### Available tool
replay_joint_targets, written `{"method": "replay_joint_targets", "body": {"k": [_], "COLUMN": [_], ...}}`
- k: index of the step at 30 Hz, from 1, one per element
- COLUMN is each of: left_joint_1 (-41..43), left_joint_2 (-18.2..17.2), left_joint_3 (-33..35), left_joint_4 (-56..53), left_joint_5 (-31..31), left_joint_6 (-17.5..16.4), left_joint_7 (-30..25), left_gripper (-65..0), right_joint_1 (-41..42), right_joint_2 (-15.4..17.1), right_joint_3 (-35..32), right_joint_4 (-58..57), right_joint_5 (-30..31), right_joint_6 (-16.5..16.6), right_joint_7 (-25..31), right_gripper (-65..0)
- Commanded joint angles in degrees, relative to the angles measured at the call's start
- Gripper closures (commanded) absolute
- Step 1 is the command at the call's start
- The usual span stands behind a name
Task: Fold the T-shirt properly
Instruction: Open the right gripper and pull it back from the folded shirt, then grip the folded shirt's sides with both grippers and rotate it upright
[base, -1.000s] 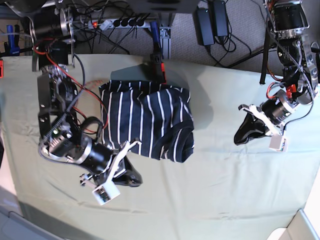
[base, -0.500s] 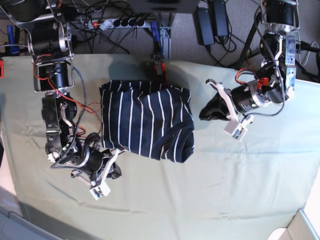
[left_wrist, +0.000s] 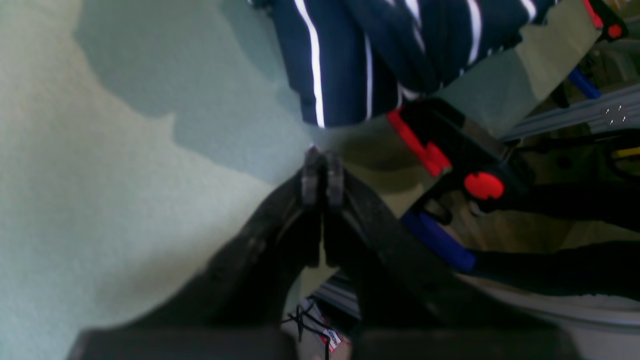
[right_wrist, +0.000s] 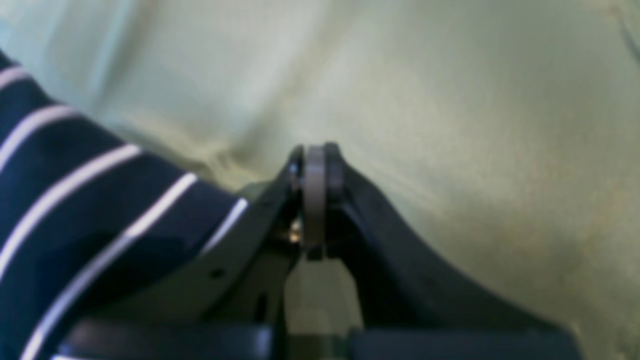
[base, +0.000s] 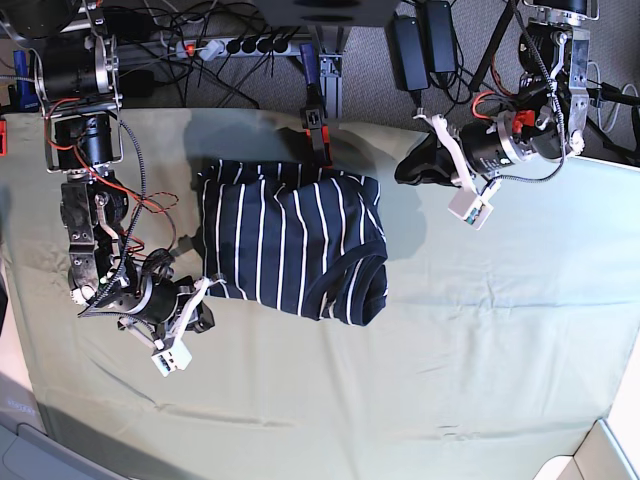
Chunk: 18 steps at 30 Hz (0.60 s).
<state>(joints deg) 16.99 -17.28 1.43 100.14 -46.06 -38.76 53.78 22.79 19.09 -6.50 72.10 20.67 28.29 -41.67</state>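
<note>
The T-shirt (base: 290, 240), navy with thin white stripes, lies folded into a rough rectangle at the table's middle, with a rolled hem at its near right corner. My right gripper (base: 207, 300) is shut and empty, low over the cloth beside the shirt's near left corner. In the right wrist view the fingertips (right_wrist: 315, 160) are closed, with the shirt (right_wrist: 75, 200) just to their left. My left gripper (base: 400, 172) is shut and empty, near the table's far edge, to the right of the shirt. In the left wrist view the gripper (left_wrist: 320, 167) points at the shirt's edge (left_wrist: 350, 60).
A pale green table cloth (base: 480, 350) covers the table. A black and red clamp (base: 315, 130) grips the far edge just behind the shirt, and it shows close to my left gripper in the left wrist view (left_wrist: 450, 160). Cables and a power strip (base: 240, 45) lie beyond.
My left gripper has moved from the right side up and inward to the far edge near the clamp. My right gripper has drawn back left, staying by the shirt's near left corner. The shirt has not moved.
</note>
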Motion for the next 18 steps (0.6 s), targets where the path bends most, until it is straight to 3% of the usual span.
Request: {"method": "replay_joint_targets", "body": {"k": [1, 10, 18], "left_joint_1": [-0.2, 1.1, 0.6], "left_joint_2": [0.4, 3.9, 8.1], "left_joint_3": [-0.2, 5.4, 6.1], "left_joint_4": [1.0, 1.0, 1.0], "left_joint_5": [-1.0, 3.5, 8.7], "left_joint_6": [-1.2, -1.2, -1.2], "left_joint_7": [-0.8, -2.2, -4.4], "left_gripper": [0.0, 0.0, 0.0], "right_joint_1": [1.4, 1.0, 1.2], "right_joint_2": [0.9, 0.9, 0.5], "right_joint_3": [0.3, 0.0, -2.7], "right_joint_4": [0.9, -0.2, -0.6], "right_joint_5": [0.8, -0.1, -0.6], "right_joint_6": [4.1, 4.0, 4.0], "right_joint_7": [1.3, 3.5, 4.7], "right_gripper": [0.0, 0.0, 0.0]}}
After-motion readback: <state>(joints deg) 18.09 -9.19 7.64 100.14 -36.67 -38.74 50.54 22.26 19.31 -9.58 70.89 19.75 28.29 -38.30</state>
